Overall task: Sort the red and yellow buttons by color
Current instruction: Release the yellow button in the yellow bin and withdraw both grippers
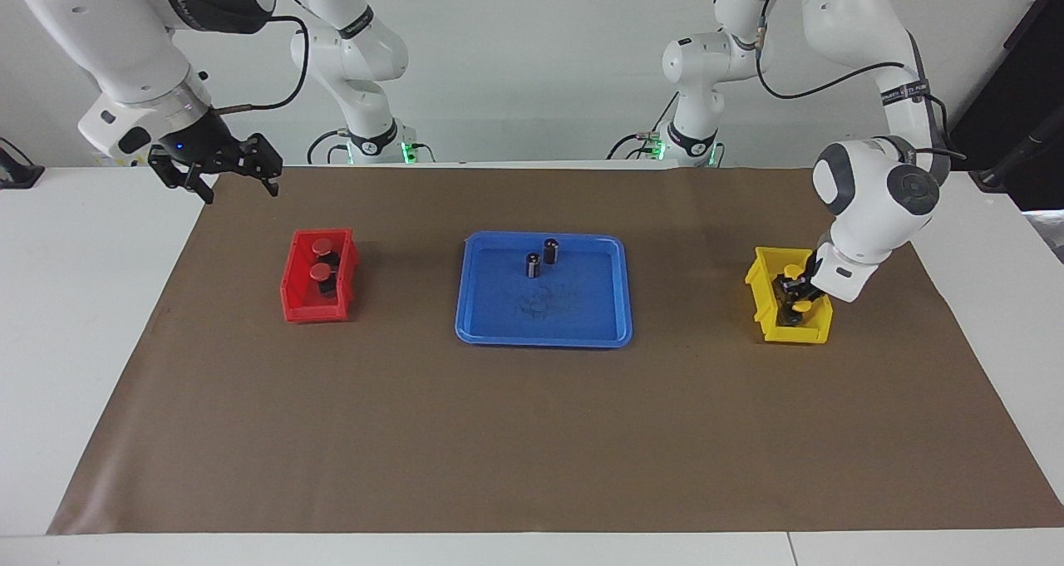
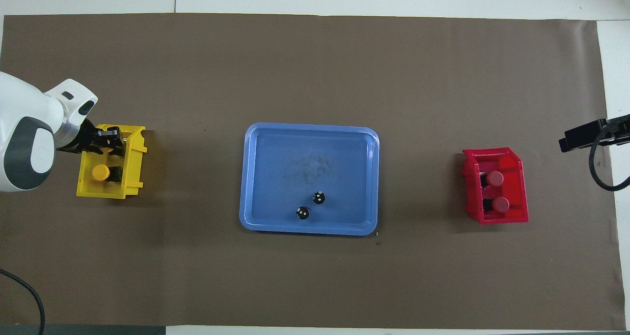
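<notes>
Two grippers: left gripper (image 1: 800,293) in yellow bin (image 1: 765,300), grip can't tell; right gripper (image 1: 235,174) fingers apart, empty.

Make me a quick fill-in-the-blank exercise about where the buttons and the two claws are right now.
1. Both red buttons lie in the ____ bin.
2. The two dark cylinders stand in the ____ tray.
3. The left claw is at the ____ bin, where a yellow button lies.
4. The right claw is raised near the table's edge on the ____ arm's end.

Missing words: red; blue; yellow; right
</notes>
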Robot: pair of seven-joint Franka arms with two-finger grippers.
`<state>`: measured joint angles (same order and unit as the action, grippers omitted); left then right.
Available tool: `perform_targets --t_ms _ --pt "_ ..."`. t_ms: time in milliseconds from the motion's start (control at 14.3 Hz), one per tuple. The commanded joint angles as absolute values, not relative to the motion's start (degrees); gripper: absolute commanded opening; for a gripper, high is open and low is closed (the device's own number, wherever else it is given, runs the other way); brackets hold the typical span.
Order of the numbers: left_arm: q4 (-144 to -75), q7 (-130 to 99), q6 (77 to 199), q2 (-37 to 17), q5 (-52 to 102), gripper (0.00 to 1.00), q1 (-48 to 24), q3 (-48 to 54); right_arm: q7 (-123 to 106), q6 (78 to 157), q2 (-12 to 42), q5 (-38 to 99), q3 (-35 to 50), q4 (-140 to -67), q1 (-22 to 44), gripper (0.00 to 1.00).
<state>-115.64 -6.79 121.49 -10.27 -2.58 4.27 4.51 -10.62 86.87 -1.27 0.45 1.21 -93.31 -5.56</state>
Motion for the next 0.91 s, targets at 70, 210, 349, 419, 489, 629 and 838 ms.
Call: perform_targets --t_ms 70,210,349,419,489,629,838 --pt "-114.9 -7.5 116.9 -6.3 -3.8 0.75 4.8 4.9 -9.9 87.5 -1.0 -0.8 2.2 -92.7 -4.7 1.00" --pt "-109.8 -5.2 109.2 -6.0 -3.6 0.75 5.1 4.8 -7.8 87.7 -1.0 -0.9 2.2 -92.5 -3.6 1.00" --pt "-107.1 -4.0 106.0 -4.6 -3.6 0.99 5.1 4.7 -5.6 87.5 -0.8 -1.0 2.2 -91.9 -3.3 1.00" --pt "-107.1 -3.3 105.1 -3.1 -3.6 1.00 5.1 4.7 -5.6 87.6 -0.8 -1.0 2.2 -91.9 -3.4 1.00" --pt "-107.1 -3.2 103.6 -1.1 -3.3 1.00 5.1 4.7 -5.5 87.9 -0.7 -1.0 2.2 -91.8 -3.4 1.00" --pt "-107.0 -2.9 101.3 2.6 -3.3 1.00 4.8 4.7 -5.5 89.4 -0.7 -1.0 2.2 -91.8 -3.4 1.00" --pt "-106.3 1.0 98.1 5.9 -2.0 1.00 4.2 5.3 -5.5 89.4 -0.7 -0.9 2.2 -91.8 -3.8 1.00"
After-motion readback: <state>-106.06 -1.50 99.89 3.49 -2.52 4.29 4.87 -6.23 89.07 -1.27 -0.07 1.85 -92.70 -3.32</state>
